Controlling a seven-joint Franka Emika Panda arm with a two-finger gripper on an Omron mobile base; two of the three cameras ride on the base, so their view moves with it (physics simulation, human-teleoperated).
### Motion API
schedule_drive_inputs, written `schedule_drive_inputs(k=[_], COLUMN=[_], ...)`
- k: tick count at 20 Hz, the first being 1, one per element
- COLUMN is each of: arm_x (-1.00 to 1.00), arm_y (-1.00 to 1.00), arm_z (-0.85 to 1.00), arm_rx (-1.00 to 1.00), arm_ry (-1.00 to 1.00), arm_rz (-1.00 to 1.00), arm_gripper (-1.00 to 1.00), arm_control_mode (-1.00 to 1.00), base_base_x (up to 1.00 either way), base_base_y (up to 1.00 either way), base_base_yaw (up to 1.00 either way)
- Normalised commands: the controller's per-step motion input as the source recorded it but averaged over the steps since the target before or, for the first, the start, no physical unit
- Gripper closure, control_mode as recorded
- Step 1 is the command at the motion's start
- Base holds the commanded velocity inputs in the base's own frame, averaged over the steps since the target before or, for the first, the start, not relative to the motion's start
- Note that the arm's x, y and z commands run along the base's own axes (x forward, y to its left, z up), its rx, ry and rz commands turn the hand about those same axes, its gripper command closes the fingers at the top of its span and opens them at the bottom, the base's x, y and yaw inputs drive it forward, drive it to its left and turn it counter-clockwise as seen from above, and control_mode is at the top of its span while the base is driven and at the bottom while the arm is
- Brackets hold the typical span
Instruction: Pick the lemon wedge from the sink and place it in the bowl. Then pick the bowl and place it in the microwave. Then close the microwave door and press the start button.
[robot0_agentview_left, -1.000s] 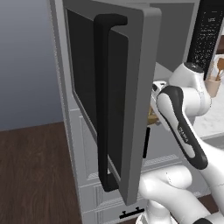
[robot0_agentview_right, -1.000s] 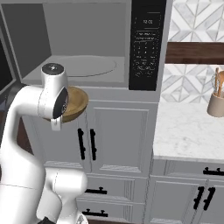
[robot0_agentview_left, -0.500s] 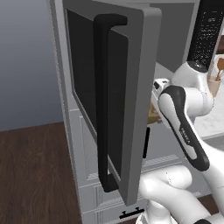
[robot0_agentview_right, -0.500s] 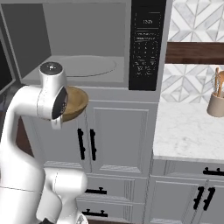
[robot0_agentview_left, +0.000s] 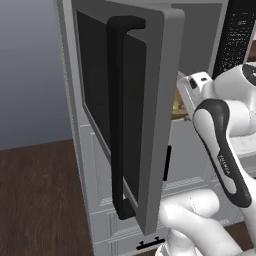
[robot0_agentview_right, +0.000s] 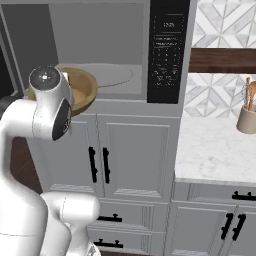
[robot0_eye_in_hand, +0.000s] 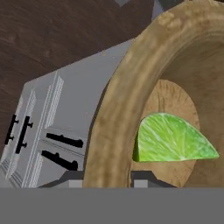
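Note:
My gripper (robot0_eye_in_hand: 108, 178) is shut on the rim of the brown wooden bowl (robot0_eye_in_hand: 114, 109), one finger inside and one outside. The green lemon wedge (robot0_eye_in_hand: 173, 141) lies in the bowl's bottom. In the right base view the bowl (robot0_agentview_right: 86, 89) hangs level in front of the left part of the open microwave (robot0_agentview_right: 100, 42), with its rim at the cavity's lip. The arm's wrist hides the gripper there. The microwave door (robot0_agentview_left: 150, 100) stands swung out to the left, its black bar handle (robot0_agentview_left: 118, 125) facing me. A sliver of the bowl (robot0_agentview_left: 178, 108) shows behind the door's edge.
The black button panel (robot0_agentview_right: 167, 50) is at the microwave's right. Grey cabinet doors (robot0_agentview_right: 125, 155) with black handles sit below. A marble counter (robot0_agentview_right: 215, 150) at the right carries a utensil holder (robot0_agentview_right: 247, 119). The dark wood floor (robot0_agentview_left: 35, 200) lies left of the door.
The arm has lifted the bowl from below the microwave's sill up to the level of the cavity floor. The door has not moved.

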Motion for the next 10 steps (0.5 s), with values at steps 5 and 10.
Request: schedule_drive_inputs(k=[5,10], arm_x=[0.77,1.00], arm_y=[0.00,0.00], arm_z=[0.66,0.31], arm_rx=[0.00,0.00], arm_ry=[-0.21,-0.04], arm_rz=[0.00,0.00], arm_gripper=[1.00,1.00], arm_control_mode=[-1.00,-1.00], base_base_x=[0.00,0.00], base_base_y=[0.00,0.00], base_base_yaw=[0.00,0.00])
